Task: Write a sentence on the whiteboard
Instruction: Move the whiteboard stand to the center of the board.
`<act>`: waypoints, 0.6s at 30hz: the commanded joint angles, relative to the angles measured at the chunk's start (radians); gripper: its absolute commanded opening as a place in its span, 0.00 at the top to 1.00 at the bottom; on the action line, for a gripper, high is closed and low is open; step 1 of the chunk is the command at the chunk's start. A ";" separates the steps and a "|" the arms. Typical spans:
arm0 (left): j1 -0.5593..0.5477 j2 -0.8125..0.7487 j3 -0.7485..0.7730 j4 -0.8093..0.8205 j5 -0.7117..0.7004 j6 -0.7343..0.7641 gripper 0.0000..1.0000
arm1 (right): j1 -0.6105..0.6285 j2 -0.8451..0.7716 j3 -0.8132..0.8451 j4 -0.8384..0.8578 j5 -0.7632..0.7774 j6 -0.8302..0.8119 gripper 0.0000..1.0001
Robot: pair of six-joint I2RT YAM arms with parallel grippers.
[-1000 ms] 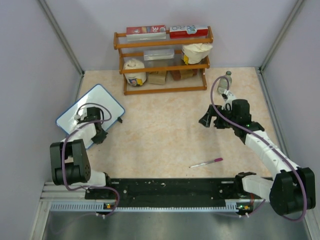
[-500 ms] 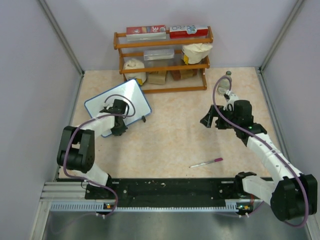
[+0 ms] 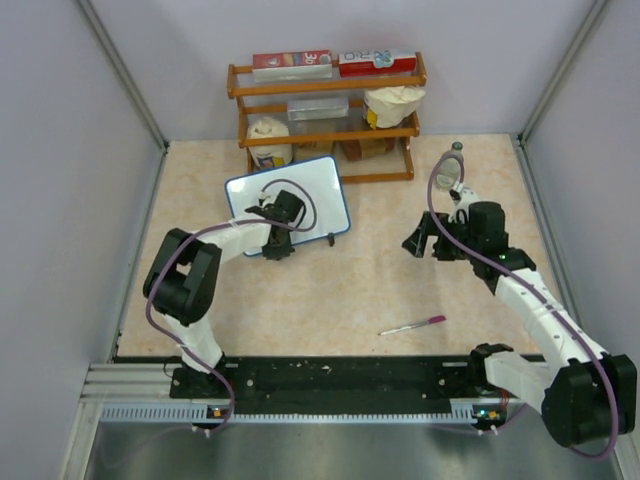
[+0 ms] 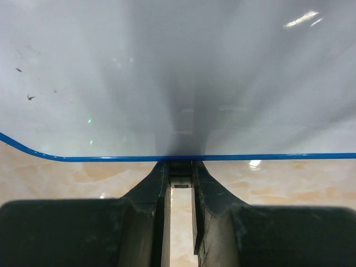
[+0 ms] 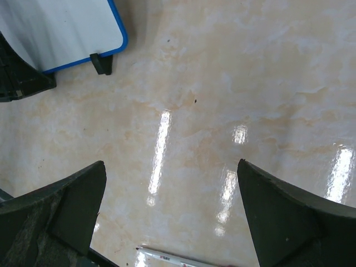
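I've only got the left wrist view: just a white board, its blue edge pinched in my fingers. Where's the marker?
Observer: The marker lies on the table near the front, on the right arm's side.
Operator: Is the right gripper holding anything?
Observer: No. The right gripper is open and empty, hanging over the table.
Operator: Any writing on the board yet?
Observer: The top view shows the board's whole face, and no lettering can be seen on it.
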 commanded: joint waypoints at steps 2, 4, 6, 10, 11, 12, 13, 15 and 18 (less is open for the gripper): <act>-0.080 0.101 0.135 -0.010 0.042 0.021 1.00 | 0.010 -0.046 0.027 -0.018 0.025 0.000 0.01; -0.107 0.129 0.204 -0.025 0.039 0.021 1.00 | 0.010 -0.050 0.031 -0.032 0.034 -0.002 0.01; -0.138 0.167 0.247 -0.042 0.040 0.023 1.00 | 0.010 -0.061 0.030 -0.040 0.038 -0.002 0.01; -0.182 0.219 0.349 -0.069 0.048 0.009 1.00 | 0.010 -0.075 0.030 -0.057 0.051 0.000 0.01; -0.189 0.236 0.359 -0.071 0.048 0.003 1.00 | 0.010 -0.076 0.028 -0.060 0.051 0.000 0.01; -0.204 0.242 0.366 -0.071 0.048 0.000 1.00 | 0.010 -0.082 0.028 -0.061 0.051 0.000 0.01; -0.209 0.248 0.373 -0.072 0.046 0.000 1.00 | 0.012 -0.084 0.028 -0.064 0.052 0.000 0.01; -0.222 0.261 0.376 -0.079 0.042 -0.010 1.00 | 0.010 -0.090 0.028 -0.072 0.055 0.000 0.01; -0.235 0.258 0.360 -0.077 0.034 -0.030 1.00 | 0.010 -0.099 0.025 -0.080 0.061 -0.003 0.01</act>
